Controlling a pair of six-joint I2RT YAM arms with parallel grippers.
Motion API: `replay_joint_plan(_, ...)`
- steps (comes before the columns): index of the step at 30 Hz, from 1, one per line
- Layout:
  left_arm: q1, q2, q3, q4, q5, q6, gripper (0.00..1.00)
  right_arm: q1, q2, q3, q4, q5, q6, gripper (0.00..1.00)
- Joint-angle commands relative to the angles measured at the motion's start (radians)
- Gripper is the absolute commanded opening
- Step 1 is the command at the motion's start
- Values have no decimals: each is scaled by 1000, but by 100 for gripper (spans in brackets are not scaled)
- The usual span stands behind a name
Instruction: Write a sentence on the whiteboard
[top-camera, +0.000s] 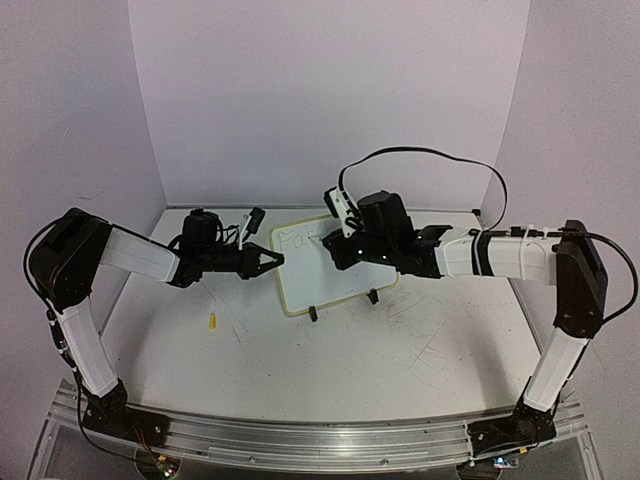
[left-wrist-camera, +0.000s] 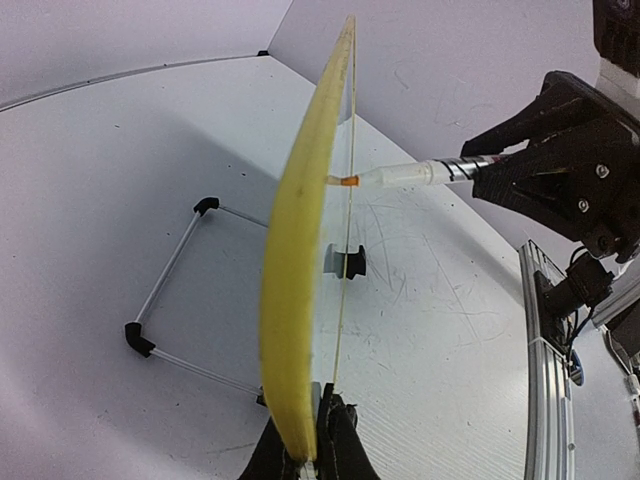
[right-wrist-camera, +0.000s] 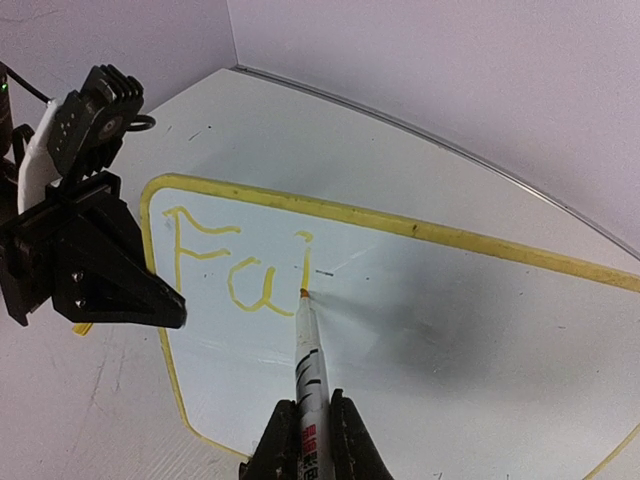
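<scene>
Whiteboard (top-camera: 322, 278) stands tilted on its wire stand (left-wrist-camera: 170, 300) at mid-table (top-camera: 430, 350). It is judged light, thin and rigid, yet liable to slide or tip under pen pressure, so it is best pinched at the yellow rim. Left gripper (left-wrist-camera: 305, 445) reaches in low, fingers clamped on that rim. Right gripper (right-wrist-camera: 305, 430) extends across, fingers closed on a marker (right-wrist-camera: 306, 350), its tip touching the surface beside yellow letters (right-wrist-camera: 215, 265).
</scene>
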Motion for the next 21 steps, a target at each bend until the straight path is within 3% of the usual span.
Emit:
replay_joint_plan(1,7,-5,17,-67,-111,75,0,0,-15,-22,2,11,24,0)
replay_joint_plan(13,6,-2,18,-69,-109,75,0,3,-30,-29,2,-7,35,0)
replay_joint_plan(21,6,-4,17,-72,-111,76,0,-10,-124,-34,40,-52,41,0)
